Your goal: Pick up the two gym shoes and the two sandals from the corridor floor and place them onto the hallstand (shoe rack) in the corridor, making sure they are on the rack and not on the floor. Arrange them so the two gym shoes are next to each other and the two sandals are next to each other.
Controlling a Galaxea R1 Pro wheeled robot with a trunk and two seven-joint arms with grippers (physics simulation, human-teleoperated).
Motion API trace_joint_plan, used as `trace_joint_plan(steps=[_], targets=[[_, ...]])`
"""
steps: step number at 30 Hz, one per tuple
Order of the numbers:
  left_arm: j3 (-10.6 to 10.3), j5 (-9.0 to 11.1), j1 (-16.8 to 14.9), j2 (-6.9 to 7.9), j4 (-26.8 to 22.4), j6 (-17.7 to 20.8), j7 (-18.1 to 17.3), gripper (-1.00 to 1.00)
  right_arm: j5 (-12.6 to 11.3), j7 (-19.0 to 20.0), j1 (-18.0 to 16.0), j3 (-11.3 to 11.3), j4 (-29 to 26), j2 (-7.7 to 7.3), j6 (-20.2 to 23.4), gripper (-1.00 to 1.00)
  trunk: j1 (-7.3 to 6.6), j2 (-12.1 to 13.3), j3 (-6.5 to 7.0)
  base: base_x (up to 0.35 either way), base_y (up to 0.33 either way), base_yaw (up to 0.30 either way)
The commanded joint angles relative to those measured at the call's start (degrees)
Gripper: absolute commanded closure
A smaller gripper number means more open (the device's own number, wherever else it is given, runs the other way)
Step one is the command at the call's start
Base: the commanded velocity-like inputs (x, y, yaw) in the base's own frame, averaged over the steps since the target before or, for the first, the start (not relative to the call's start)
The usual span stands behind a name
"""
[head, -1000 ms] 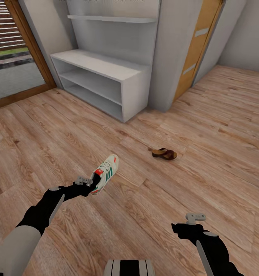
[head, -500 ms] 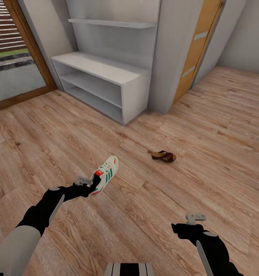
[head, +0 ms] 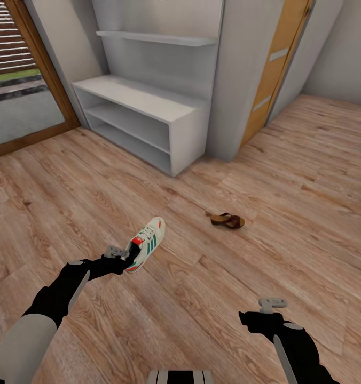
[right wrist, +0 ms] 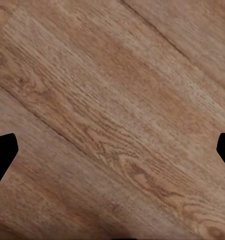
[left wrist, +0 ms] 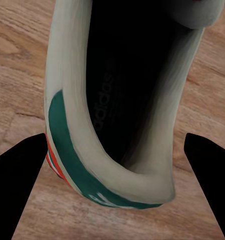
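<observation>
Head view shows the left gripper [head: 128,257] grasping a gym shoe [head: 147,242] by its heel; left wrist view reveals its dark insole [left wrist: 122,90]; the right gripper [head: 272,304] hangs released.

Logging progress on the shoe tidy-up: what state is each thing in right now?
Gym shoe: held by its heel in the left gripper, off the floor.
Sandal: lying on the floor, untouched.
Shoe rack: top and both shelf slots bare.
Right gripper: open, holding nothing, above the floor.
</observation>
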Motion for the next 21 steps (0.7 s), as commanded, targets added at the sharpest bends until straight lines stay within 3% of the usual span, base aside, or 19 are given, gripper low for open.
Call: trace_joint_plan(steps=[1, 21], targets=[[-0.1, -0.1, 0.0, 0.03, -0.1, 0.3, -0.1, 1.0, 0.0, 0.1, 0.0, 0.0, -0.1, -0.01, 0.3, -1.0, -0.23, 0.4, 0.15, 0.0, 0.0, 0.0], [-0.1, -0.1, 0.0, 0.01, -0.1, 0.4, -0.1, 1.0, 0.1, -0.2, 0.0, 0.3, -0.1, 0.08, 0.3, -1.0, -4.63, 8.4, 3.74, 0.0, 0.0, 0.0]])
